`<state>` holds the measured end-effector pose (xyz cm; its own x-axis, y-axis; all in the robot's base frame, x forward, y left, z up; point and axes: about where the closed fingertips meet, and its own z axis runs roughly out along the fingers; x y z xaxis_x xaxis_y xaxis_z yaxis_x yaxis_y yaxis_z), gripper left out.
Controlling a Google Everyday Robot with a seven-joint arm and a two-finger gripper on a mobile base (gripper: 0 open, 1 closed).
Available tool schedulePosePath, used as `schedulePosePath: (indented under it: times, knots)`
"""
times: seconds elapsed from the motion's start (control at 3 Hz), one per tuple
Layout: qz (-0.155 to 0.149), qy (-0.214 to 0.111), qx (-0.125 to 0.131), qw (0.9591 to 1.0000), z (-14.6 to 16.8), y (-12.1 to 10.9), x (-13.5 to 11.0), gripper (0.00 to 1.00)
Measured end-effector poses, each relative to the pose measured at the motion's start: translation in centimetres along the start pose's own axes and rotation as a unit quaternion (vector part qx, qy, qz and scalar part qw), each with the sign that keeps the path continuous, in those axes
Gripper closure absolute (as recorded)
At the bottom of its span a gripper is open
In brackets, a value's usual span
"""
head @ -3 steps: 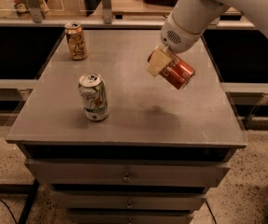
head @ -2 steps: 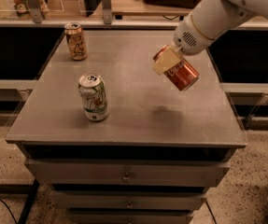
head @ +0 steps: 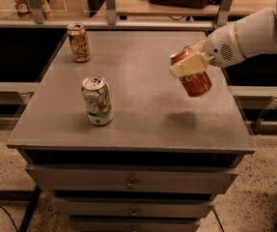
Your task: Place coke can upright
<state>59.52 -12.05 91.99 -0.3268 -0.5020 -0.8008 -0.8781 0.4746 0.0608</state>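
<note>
The red coke can (head: 195,79) hangs in the air above the right part of the grey tabletop (head: 143,86), tilted with its silver top toward the upper left. My gripper (head: 190,64) is shut on the coke can near its upper half; a tan finger pad (head: 188,65) lies across the can's front. The white arm reaches in from the right edge. A soft shadow of the can lies on the table below it.
A white-and-green can (head: 97,100) stands upright at the front left of the table. A gold-tan can (head: 79,42) stands upright at the back left. Drawers sit below the top; a rail and a shelf run behind it.
The arm has drawn back to the right, carrying the coke can with it. The can now stands more nearly upright. The other two cans have not moved.
</note>
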Motion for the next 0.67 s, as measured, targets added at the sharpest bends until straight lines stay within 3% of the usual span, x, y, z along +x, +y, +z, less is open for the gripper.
schedulePosePath:
  times: [0.33, 0.67]
  knots:
    - [0.001, 0.001, 0.000, 1.0000, 0.07, 0.01, -0.01, 1.00]
    - [0.010, -0.040, -0.022, 0.9989, 0.31, -0.08, -0.01, 1.00]
